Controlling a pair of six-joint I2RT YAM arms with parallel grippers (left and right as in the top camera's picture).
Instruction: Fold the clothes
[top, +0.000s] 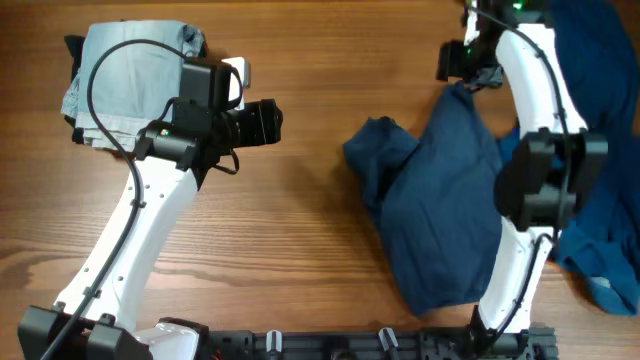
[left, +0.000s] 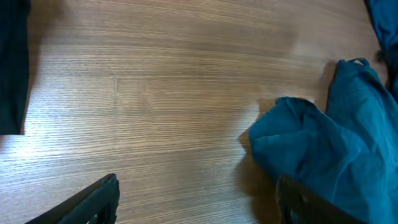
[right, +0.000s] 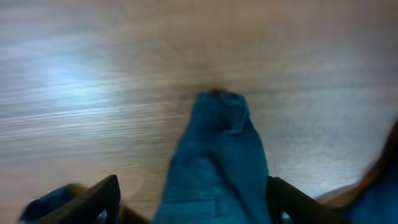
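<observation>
Two tools, both with jaws wide apart. The left tool (left: 198, 180) hangs over bare worktop (left: 155, 93), gripping nothing; navy cloth (left: 329, 155) bunches at its 4 o'clock. The right tool (right: 193, 180) straddles a fold of that cloth, not closed on it. Overhead, navy cloth lies at 3 o'clock, grey cloth (top: 130, 80) at 10 o'clock.

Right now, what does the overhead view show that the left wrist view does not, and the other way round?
Only overhead: the pale grey-blue garment folded at the far left, and the whole right arm. Only left wrist: the left gripper seen from between its fingers, open over bare wood, holding nothing. Both: the wooden table and the crumpled left edge of the dark navy-blue garment.
</observation>
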